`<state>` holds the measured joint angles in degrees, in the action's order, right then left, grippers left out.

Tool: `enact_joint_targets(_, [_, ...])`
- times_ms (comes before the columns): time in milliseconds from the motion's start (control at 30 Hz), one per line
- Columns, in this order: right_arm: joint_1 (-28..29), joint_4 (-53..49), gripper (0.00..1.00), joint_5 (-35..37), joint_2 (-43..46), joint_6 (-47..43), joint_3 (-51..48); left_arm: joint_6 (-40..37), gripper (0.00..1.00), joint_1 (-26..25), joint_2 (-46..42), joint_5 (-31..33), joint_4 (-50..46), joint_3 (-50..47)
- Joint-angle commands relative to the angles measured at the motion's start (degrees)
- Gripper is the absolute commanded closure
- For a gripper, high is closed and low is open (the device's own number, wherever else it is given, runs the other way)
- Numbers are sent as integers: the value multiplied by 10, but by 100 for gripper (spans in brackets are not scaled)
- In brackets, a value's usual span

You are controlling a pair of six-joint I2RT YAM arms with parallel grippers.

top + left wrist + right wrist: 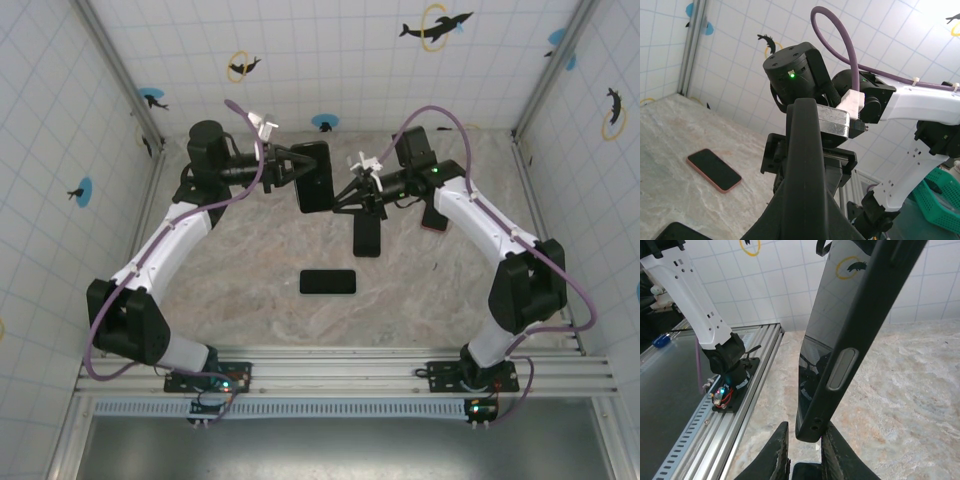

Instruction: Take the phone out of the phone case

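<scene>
A phone [822, 335] in a black phone case [865, 305] is held upright in the air above the back of the table [313, 177]. My left gripper [293, 172] is shut on the case's left side; in the left wrist view the case's edge [805, 150] runs up between my left gripper's [806, 192] fingers. My right gripper [340, 195] meets it from the right. In the right wrist view my right gripper [806, 429] straddles the case's lower corner, one finger [832, 440] against the case's back and the other finger [780, 440] slightly off the screen.
A black phone [328, 282] lies flat at the table's middle and another dark one [367, 236] lies behind it. A pink-cased phone [434, 218] lies by the right arm, also seen in the left wrist view [714, 170]. Tiled walls enclose three sides.
</scene>
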<state>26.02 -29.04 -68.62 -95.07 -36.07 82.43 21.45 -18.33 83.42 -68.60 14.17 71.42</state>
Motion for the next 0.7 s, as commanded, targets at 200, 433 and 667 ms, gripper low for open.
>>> enact_joint_targets(200, [1, -13, 81, -10, -1, -10, 8, 4, 100, 2, 1, -17, 32, 16])
enact_joint_targets(433, [2, -26, 86, 8, -2, -33, 11, 21, 100, 2, -2, -22, 36, 16])
enact_joint_targets(667, [8, -59, 89, 63, -2, -87, 28, 55, 100, 0, -2, -38, 46, 17])
